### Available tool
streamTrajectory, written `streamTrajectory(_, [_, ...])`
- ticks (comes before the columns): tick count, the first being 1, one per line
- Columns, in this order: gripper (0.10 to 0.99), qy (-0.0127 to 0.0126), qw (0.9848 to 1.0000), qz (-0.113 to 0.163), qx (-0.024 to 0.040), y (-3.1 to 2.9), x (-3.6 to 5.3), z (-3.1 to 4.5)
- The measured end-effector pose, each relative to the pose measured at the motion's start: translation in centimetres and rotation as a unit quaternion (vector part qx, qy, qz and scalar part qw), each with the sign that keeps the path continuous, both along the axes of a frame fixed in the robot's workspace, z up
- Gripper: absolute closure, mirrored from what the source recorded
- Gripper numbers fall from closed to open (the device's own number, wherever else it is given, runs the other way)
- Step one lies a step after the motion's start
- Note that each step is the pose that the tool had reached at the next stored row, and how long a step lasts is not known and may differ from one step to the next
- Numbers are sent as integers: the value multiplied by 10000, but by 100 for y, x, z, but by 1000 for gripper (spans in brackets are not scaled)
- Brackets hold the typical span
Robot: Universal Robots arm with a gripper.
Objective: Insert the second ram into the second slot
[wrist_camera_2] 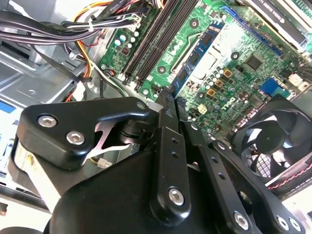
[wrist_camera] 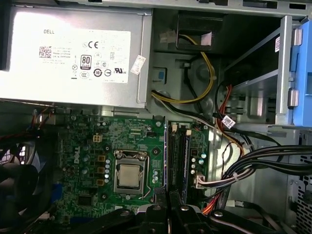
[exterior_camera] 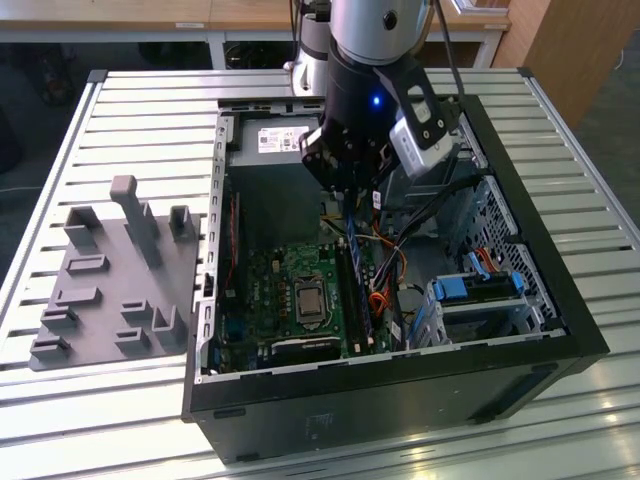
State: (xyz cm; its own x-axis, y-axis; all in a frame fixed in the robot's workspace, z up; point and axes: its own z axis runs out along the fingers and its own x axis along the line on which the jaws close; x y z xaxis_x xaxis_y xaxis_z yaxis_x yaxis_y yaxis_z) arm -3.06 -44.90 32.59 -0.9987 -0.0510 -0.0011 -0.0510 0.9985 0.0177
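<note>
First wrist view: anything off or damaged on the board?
Nothing looks damaged or spilled. One oddity: the CPU lies bare, its metal lid exposed. A loose cable bundle drapes beside the RAM slots, not across them.

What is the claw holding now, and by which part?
The claw is shut on the blue memory stick, gripping its flat sides at one short end.
</note>
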Motion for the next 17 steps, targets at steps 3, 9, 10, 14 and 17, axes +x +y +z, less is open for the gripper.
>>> streamTrajectory(3, [949, 0, 10000, -2, -4, 0, 0, -16])
streamTrajectory(9, [949, 0, 10000, -5, -16, 0, 0, -46])
streamTrajectory(10, [949, 0, 10000, -6, -18, 0, 0, -51])
streamTrajectory(14, [949, 0, 10000, -9, -27, 0, 0, -68])
streamTrajectory(17, [949, 0, 10000, -9, -28, 0, 0, -78])
